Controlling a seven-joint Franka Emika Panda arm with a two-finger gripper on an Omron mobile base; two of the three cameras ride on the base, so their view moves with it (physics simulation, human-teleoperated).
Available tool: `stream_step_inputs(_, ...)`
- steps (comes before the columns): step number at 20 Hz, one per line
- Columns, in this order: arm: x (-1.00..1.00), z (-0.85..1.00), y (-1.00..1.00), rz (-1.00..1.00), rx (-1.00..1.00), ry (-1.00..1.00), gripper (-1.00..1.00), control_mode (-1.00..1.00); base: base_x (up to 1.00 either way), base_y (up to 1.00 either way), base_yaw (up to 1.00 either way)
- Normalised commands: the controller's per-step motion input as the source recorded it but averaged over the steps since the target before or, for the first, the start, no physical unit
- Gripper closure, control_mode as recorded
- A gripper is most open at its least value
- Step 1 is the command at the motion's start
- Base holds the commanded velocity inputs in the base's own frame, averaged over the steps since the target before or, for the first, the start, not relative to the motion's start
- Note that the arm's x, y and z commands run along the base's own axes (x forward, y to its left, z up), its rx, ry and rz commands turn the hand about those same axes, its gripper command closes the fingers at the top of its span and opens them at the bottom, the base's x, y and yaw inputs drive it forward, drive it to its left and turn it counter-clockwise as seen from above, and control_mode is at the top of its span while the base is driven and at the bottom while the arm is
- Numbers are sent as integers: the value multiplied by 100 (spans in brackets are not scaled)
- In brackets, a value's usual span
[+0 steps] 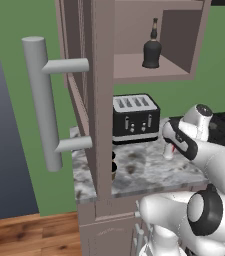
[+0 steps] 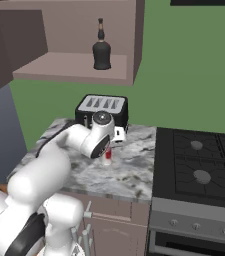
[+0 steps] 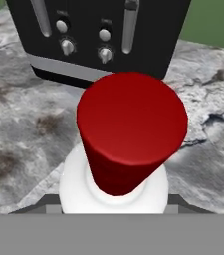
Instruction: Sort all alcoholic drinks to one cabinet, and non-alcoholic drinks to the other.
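The slim white bottle (image 3: pixel 114 184) with its red cap (image 3: pixel 131 134) stands upright on the marble counter (image 2: pixel 134 170), just in front of the toaster. My gripper (image 2: pixel 109 150) comes down over it from above, and its fingers press against both sides of the bottle's body. This bottle (image 1: pixel 167 150) also shows under the hand in the left base view. The squat black bottle (image 1: pixel 152 50) (image 2: pixel 101 50) stands on the shelf of the open wall cabinet (image 1: pixel 154 75). A small dark-topped cup (image 1: pixel 113 169) peeks out behind the door's edge.
A black four-slot toaster (image 1: pixel 135 117) (image 2: pixel 104 110) (image 3: pixel 98 35) sits at the back of the counter. The open cabinet door (image 1: pixel 101 100) with its grey bar handle (image 1: pixel 43 100) juts out at the left. A black stove (image 2: pixel 199 165) lies to the right.
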Motion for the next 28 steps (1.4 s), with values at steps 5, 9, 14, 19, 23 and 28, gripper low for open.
stream_step_inputs(5, -8, 44, 9, 0, 0, -6, 100, -100, 0, 0, 0)
stream_step_inputs(9, -6, 42, 15, 0, 0, -6, 100, -100, 0, 0, 0)
stream_step_inputs(14, -5, 42, 17, 0, 0, -1, 100, -100, 0, 0, 0)
stream_step_inputs(19, -2, 41, 19, 0, 0, 0, 100, -100, 0, 0, 0)
stream_step_inputs(23, -1, 41, 18, 0, 0, 0, 100, -100, 0, 0, 0)
stream_step_inputs(28, 0, 37, 20, 0, 0, -1, 100, -100, 0, 0, 0)
